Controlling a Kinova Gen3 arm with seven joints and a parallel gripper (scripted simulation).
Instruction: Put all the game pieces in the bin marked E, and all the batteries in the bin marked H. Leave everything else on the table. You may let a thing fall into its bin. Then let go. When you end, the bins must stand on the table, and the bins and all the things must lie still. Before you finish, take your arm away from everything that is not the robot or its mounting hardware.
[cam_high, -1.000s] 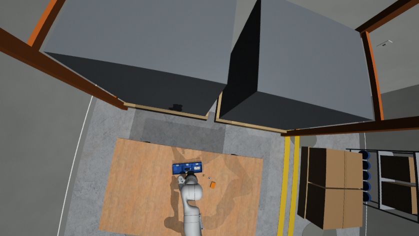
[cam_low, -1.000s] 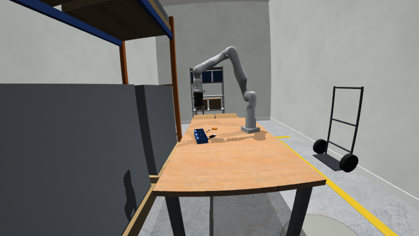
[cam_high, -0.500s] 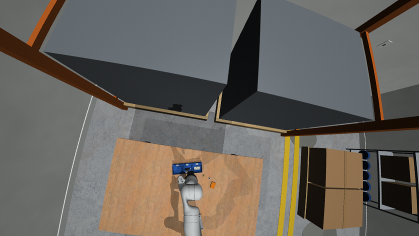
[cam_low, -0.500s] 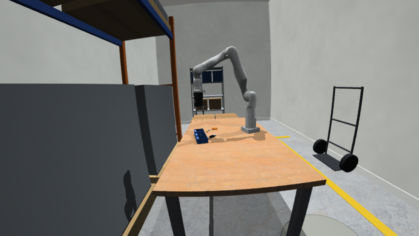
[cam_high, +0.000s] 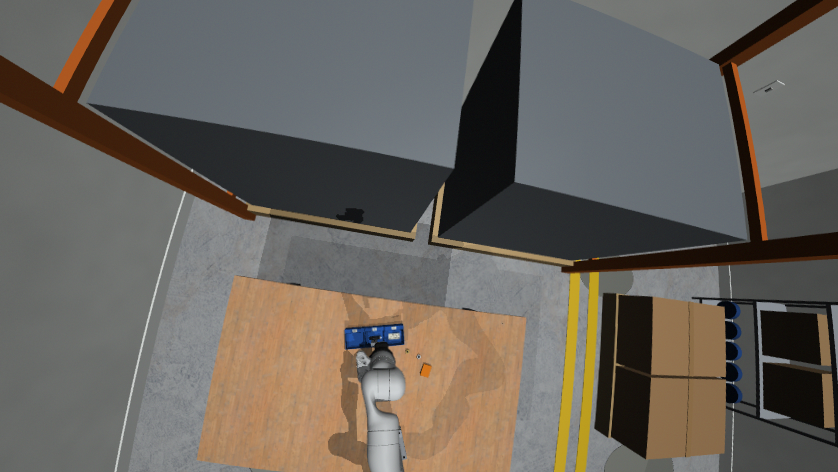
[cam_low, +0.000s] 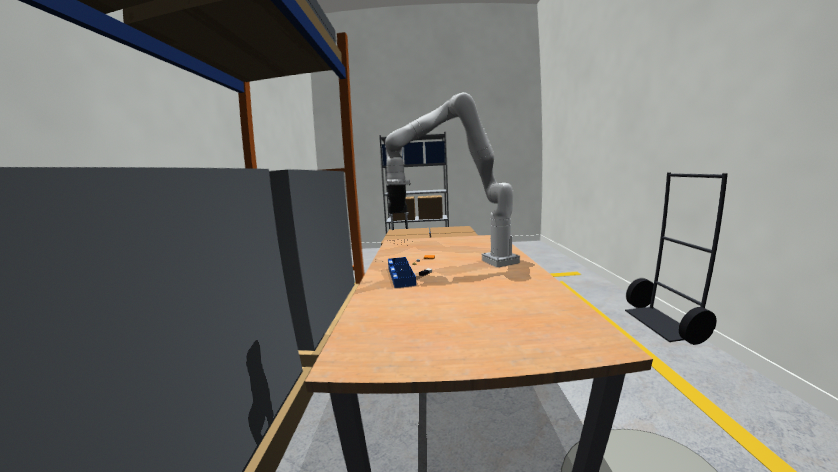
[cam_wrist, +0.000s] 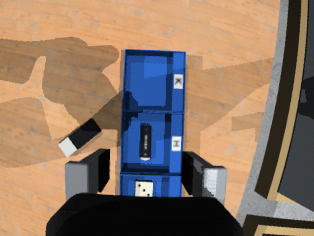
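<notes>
A blue row of three bins (cam_wrist: 151, 85) (cam_high: 354, 337) (cam_low: 402, 275) stands on the wooden table (cam_wrist: 166, 1) (cam_high: 263, 363) (cam_low: 469, 328). In the wrist view the far bin is empty, the middle bin holds a black battery (cam_wrist: 145, 142), and the near bin holds a white die (cam_wrist: 143, 189). The bins' small white labels read K on the far bin and H on the middle bin. My gripper (cam_wrist: 145, 165) (cam_low: 397, 209) is open and empty, high above the near and middle bins. A black stick with a white end (cam_wrist: 81, 137) (cam_low: 425, 271) lies on the table just left of the bins in the wrist view.
An orange block (cam_high: 425, 369) (cam_low: 429, 256) and two tiny round pieces (cam_high: 406, 350) (cam_high: 418, 355) lie on the table right of the bins. Tall dark grey boxes (cam_low: 146, 293) stand close behind the table's far edge. A hand truck (cam_low: 674, 281) stands on the floor.
</notes>
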